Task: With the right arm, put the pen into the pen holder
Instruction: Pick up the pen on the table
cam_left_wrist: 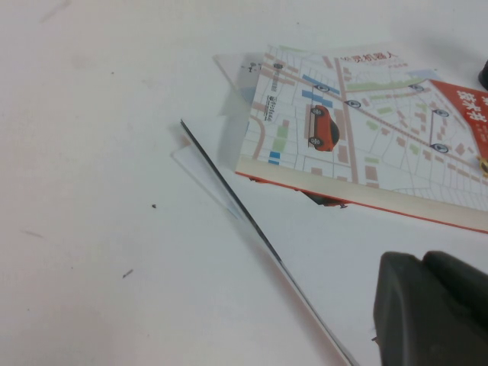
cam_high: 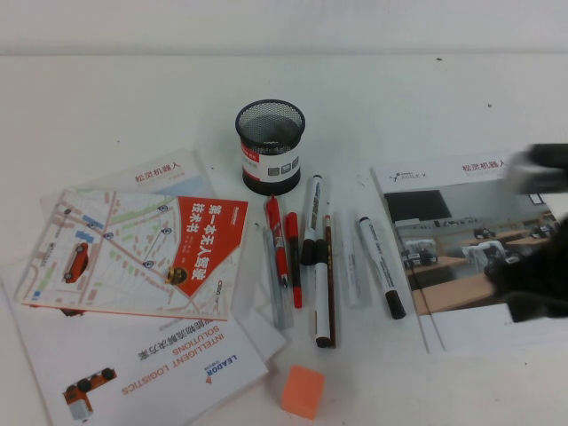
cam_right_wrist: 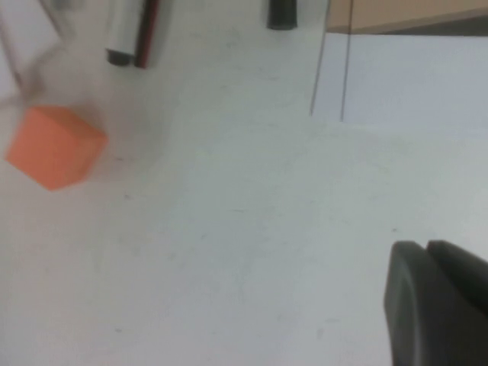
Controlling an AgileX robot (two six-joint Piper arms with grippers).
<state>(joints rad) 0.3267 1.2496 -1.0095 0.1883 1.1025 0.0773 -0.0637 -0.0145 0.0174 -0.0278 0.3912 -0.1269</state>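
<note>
On white table (cam_high: 426, 106) — booklets, pens, both end effectors.

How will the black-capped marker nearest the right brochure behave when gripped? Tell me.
The pen has a round, smooth barrel, so it would probably roll if nudged and may slip in a pinch. Slim and straight, likely stiff, light. Right gripper hovers shut over table; left gripper shut beside the booklets.

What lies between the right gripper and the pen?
In the high view, only the brochure lies between the pen and the right gripper at the far right. The left gripper hangs near the map booklet.
</note>
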